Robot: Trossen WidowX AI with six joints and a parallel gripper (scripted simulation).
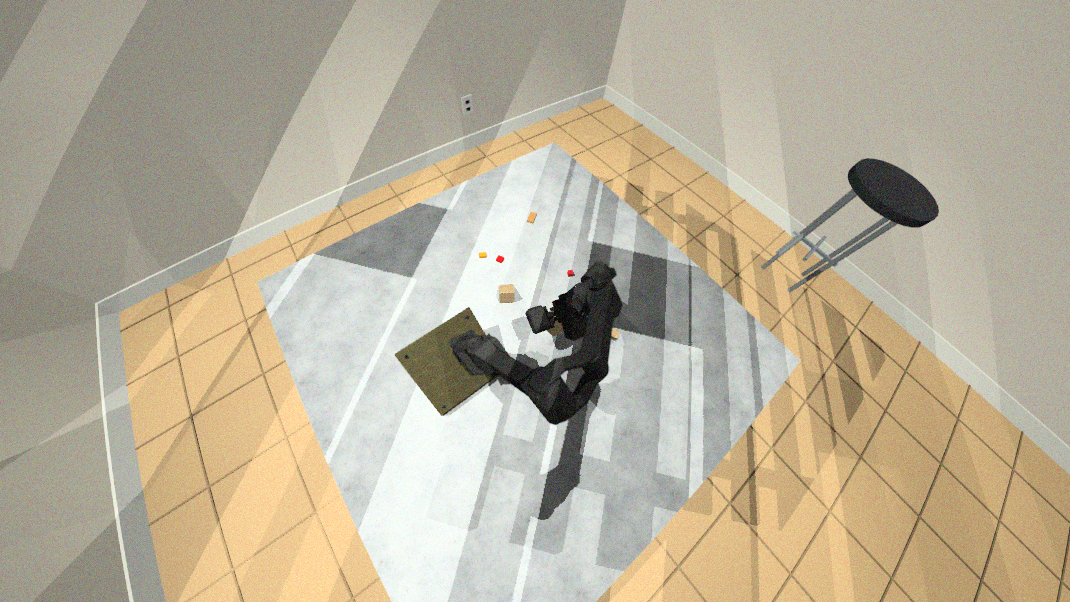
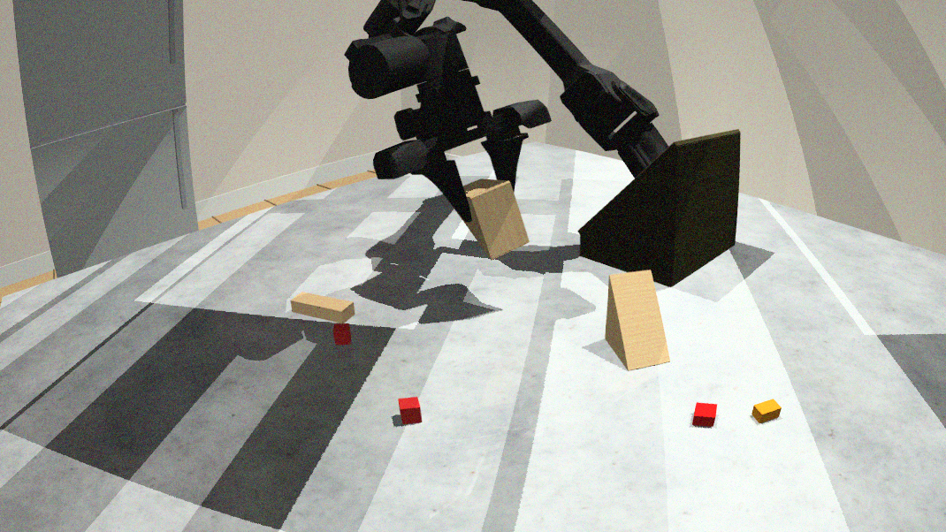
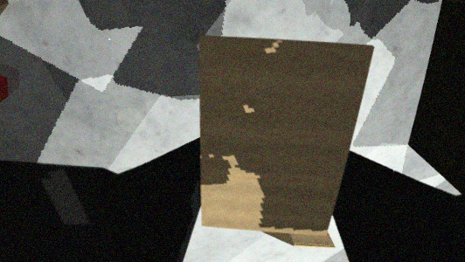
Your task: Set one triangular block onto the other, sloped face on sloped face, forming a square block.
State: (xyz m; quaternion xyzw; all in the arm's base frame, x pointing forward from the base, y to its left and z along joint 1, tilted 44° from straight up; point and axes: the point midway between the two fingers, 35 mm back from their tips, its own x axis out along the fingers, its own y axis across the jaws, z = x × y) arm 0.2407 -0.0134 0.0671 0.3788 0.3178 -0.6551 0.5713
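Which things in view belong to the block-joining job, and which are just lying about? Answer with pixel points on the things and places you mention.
Part of the job:
- triangular block (image 2: 497,218) (image 3: 280,131) held in the gripper (image 2: 491,201)
- triangular block (image 1: 506,294) (image 2: 638,321) standing on the table

Just lying about:
- three red cubes, one of them here (image 2: 409,410)
- yellow block (image 1: 482,255) (image 2: 766,411)
- long wooden block (image 2: 322,307)

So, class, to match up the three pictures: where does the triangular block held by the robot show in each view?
Top: the held triangular block is just right of centre, mostly hidden.
Exterior: above centre, tilted.
Wrist: large, from the middle to right of centre.
Shared landmark: the black end effector, shut on the block.
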